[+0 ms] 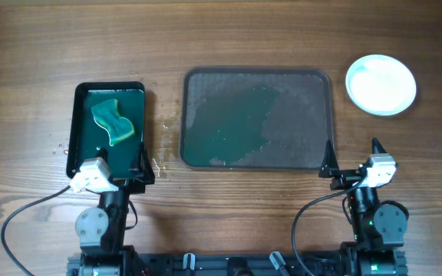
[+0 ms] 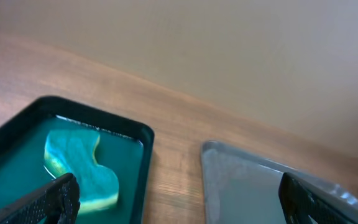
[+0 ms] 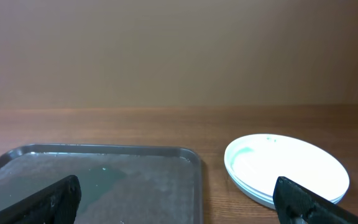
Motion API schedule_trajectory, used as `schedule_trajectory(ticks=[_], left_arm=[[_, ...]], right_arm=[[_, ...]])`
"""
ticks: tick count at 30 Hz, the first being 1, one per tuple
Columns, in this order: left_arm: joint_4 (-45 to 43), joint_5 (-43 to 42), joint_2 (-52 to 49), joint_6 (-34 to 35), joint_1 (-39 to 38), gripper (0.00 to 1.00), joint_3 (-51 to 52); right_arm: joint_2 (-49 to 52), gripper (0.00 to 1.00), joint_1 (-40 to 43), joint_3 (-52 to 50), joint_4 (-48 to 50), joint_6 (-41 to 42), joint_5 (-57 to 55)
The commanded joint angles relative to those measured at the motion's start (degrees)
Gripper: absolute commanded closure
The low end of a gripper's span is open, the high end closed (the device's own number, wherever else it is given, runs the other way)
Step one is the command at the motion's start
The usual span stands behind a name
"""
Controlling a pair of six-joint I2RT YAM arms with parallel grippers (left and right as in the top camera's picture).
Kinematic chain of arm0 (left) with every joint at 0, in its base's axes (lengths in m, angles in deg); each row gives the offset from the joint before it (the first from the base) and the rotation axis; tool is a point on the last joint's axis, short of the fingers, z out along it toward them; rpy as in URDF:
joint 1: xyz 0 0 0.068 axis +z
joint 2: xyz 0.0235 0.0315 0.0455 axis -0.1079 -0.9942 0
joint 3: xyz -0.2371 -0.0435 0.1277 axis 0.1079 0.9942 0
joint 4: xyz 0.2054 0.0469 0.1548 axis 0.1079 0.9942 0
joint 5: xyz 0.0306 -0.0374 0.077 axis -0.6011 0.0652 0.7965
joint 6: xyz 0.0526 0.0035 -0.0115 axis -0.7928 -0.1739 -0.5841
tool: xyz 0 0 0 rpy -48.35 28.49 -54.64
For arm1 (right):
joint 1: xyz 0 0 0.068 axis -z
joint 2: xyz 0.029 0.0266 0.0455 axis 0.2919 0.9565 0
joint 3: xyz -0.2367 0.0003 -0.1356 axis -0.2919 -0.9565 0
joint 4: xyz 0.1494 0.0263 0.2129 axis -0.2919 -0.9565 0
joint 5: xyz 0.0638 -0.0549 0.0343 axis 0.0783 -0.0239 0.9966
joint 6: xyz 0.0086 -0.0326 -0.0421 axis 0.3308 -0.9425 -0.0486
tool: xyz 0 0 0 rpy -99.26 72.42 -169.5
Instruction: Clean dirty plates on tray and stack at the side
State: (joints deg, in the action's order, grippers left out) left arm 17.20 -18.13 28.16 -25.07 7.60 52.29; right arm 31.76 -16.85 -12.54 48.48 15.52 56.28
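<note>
The plates [image 1: 380, 83] sit in one stack on the wood at the far right, white on top with a pale rim below; the stack also shows in the right wrist view [image 3: 286, 168]. The large grey-brown tray [image 1: 256, 119] holds no plates, only a wet teal film on its left half; it shows in the right wrist view [image 3: 98, 177] and the left wrist view [image 2: 241, 186]. My left gripper [image 1: 125, 170] is open and empty at the near end of the small black tray. My right gripper [image 1: 353, 162] is open and empty by the big tray's near right corner.
A small black glossy tray [image 1: 110, 126] of green water holds a teal and yellow sponge [image 1: 112, 122], also in the left wrist view [image 2: 82, 168]. Water drops lie on the wood between the two trays [image 1: 162, 142].
</note>
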Motion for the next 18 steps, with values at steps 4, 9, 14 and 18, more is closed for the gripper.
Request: schedule_trajectory(ticks=[4, 9, 14, 18], left_arm=[[0.2, -1.3, 0.6, -11.7, -0.6, 0.0, 0.4], [0.3, -0.2, 0.6, -14.9, -0.6, 0.0, 0.4], [0.4, 0.7, 0.6, -16.1, -0.6, 0.0, 0.4], [0.4, 0.8, 0.6, -15.9, -0.6, 0.0, 0.4]], right_arm=[[-0.6, 0.0, -0.3, -0.1, 0.2, 0.7, -0.8], [-0.6, 0.0, -0.3, -0.1, 0.2, 0.7, -0.8], [-0.6, 0.0, -0.3, -0.1, 0.2, 0.6, -0.8], [-0.6, 0.0, -0.3, -0.1, 0.2, 0.6, -0.8]])
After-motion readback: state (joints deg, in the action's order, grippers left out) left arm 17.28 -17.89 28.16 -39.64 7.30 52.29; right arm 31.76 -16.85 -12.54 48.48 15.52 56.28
